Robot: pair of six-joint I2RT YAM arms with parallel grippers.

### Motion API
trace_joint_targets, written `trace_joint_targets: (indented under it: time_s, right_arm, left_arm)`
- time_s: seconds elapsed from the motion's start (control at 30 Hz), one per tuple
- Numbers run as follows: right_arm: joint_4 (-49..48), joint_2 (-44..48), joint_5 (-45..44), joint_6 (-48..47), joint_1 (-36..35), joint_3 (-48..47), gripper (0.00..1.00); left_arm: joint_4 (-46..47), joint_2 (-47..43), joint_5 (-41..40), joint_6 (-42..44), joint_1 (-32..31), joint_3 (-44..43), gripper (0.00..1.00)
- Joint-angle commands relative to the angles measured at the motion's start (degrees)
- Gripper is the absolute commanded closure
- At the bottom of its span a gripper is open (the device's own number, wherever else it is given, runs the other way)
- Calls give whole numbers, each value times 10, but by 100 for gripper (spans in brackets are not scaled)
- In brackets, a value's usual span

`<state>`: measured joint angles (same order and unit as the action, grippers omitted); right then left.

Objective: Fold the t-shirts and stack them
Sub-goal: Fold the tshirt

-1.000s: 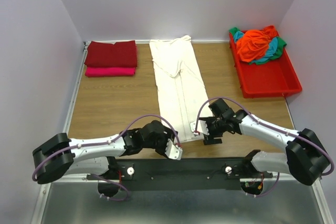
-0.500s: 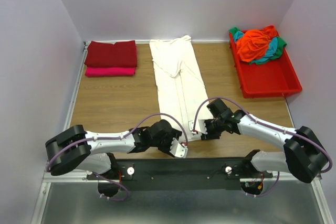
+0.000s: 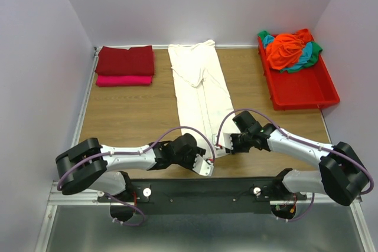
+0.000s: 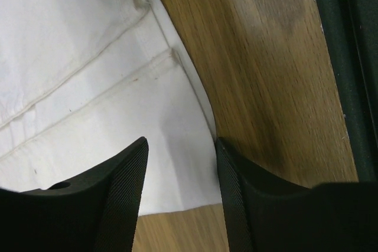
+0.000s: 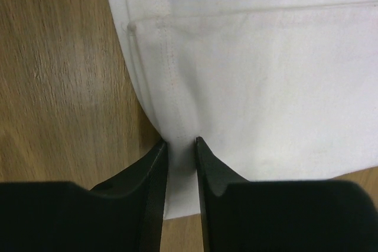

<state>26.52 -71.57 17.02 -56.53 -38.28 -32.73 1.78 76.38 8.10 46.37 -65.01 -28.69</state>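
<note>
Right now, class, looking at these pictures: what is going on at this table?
Two robot arms work on a cream-white t-shirt laid lengthwise on the table. The left pincer is open astride one near hem corner. The right pincer is closing on the other. At far left a folded dark red shirt lies on a pink one. Crumpled shirts sit in the red tray.
</note>
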Motion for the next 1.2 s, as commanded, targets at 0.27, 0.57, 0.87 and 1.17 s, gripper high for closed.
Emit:
trace_joint_targets:
  time_s: [0.27, 0.57, 0.87, 1.17]
  right_arm:
    - [-7, -3, -7, 23, -3, -1, 77]
    - [-5, -1, 2, 44, -2, -11, 88]
    - [0, 14, 6, 62, 3, -19, 99]
    - [70, 49, 64, 65, 3, -61, 99]
  left_arm:
    - [-54, 49, -8, 7, -2, -23, 66]
    - [-57, 90, -19, 3, -2, -43, 77]
    - [-63, 37, -20, 21, -2, -21, 100]
    - [-108, -54, 53, 45, -2, -14, 100]
